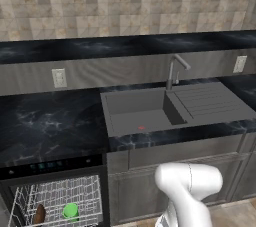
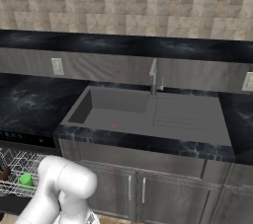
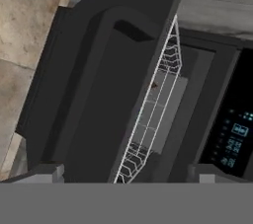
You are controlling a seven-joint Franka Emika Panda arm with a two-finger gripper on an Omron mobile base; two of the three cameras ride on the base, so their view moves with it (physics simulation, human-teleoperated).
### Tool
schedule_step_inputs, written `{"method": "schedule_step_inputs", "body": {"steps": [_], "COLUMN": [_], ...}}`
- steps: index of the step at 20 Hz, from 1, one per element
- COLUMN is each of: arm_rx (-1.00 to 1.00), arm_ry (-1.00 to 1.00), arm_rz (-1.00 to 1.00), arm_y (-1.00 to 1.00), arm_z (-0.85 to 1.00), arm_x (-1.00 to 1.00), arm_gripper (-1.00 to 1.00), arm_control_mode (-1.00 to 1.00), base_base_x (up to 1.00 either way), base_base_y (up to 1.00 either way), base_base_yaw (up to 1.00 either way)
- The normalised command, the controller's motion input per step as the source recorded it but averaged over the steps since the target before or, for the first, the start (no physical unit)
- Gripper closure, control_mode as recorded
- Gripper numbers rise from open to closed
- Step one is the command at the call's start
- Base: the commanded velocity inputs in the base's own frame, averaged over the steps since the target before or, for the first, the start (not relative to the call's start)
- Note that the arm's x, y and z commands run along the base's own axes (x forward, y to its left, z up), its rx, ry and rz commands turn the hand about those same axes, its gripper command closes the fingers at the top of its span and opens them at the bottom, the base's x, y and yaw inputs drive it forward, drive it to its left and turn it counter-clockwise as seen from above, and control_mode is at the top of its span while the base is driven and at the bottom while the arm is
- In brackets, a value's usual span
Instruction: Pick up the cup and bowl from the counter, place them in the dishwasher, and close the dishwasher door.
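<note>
Two cameras sit behind the arm and look forward and down at the sink [image 1: 150, 113]. The left one sees it from the left, the right one [image 2: 143, 114] from the right. Both see the dishwasher [image 1: 55, 198] left of the sink. The hand camera looks closely at its door [image 3: 94, 85].

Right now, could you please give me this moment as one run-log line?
cup: in rack | bowl: in rack | dishwasher door: open | end effector: open, empty, at door
</note>
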Motion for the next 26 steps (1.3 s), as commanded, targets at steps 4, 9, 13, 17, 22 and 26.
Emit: {"method": "schedule_step_inputs", "body": {"steps": [4, 9, 13, 17, 22, 26], "arm_rx": [0.0, 0.0, 0.0, 0.0, 0.0, -0.02], "arm_ry": [-0.07, -0.07, -0.06, -0.04, -0.05, -0.07], "arm_rz": [0.0, 0.0, 0.03, 0.07, 0.11, 0.12], "arm_y": [0.0, 0.0, 0.14, 0.34, 0.51, 0.54], "arm_z": [-0.49, -0.45, -0.61, -0.81, -0.98, -1.0], "arm_x": [0.07, 0.21, 0.27, 0.15, 0.0, 0.0], "arm_gripper": [-1.0, -1.0, -1.0, -1.0, -1.0, -1.0], "arm_control_mode": [-1.0, -1.0, -1.0, -1.0, -1.0, -1.0], "base_base_x": [0.0, 0.0, 0.0, 0.0, 0.0, 0.0], "base_base_y": [0.0, 0.0, 0.0, 0.0, 0.0, 0.0], "base_base_yaw": [0.0, 0.0, 0.0, 0.0, 0.0, 0.0]}}
